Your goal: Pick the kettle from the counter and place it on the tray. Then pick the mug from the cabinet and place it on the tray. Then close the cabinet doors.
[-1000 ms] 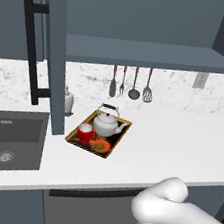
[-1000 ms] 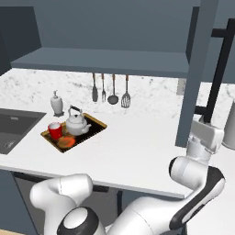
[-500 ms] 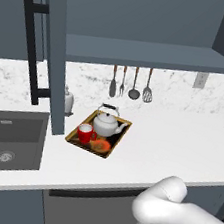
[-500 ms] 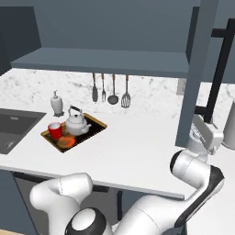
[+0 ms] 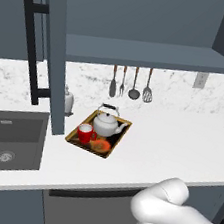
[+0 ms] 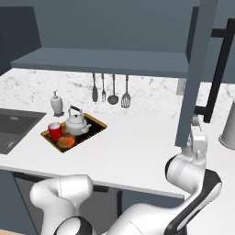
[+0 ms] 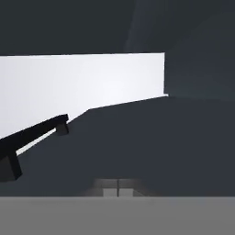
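Three items, kettle (image 5: 106,124), mug and orange fruit, are sitting on the tray (image 5: 116,140); the clenched end effector (image 6: 196,123) is pressing beside the right cabinet door (image 6: 195,69).

Kitchen: marble counter (image 5: 181,139), sink (image 5: 9,140), hanging utensils (image 5: 130,84), wall cabinet (image 5: 142,52).

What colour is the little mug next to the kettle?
Bright red. The mug shows best in the left base view, on the tray.

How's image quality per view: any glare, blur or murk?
Left base view: even light, soft shadow under the kettle on the tray. Right base view: flat, no glare, slightly soft. Hand view: murky, dark door panel up close, counter washed out white.
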Tool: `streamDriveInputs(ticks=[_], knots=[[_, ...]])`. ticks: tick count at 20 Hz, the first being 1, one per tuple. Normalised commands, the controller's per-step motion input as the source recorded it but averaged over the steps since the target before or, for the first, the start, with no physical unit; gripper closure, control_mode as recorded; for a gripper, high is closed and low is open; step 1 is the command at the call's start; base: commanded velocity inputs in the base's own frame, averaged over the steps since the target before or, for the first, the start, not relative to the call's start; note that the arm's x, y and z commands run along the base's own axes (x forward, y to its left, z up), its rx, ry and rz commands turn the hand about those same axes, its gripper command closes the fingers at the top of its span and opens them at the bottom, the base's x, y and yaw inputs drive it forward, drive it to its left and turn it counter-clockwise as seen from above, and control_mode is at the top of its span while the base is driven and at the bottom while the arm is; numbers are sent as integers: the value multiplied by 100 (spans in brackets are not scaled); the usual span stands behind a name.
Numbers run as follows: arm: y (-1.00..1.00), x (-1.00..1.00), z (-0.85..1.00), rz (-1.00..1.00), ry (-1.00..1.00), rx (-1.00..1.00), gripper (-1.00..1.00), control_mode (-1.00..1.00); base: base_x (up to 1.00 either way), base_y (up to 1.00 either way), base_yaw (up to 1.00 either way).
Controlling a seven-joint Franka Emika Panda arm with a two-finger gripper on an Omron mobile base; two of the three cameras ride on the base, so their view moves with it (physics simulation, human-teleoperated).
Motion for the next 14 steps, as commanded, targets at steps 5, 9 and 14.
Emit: streamDriveInputs(ticks=[5, 9, 14], knots=[[55, -27, 28, -25, 8, -17, 100, -100, 0, 0, 0], [53, -3, 26, -26, 11, -15, 100, -100, 0, 0, 0], [65, -4, 12, -25, 13, -15, 100, -100, 0, 0, 0]])
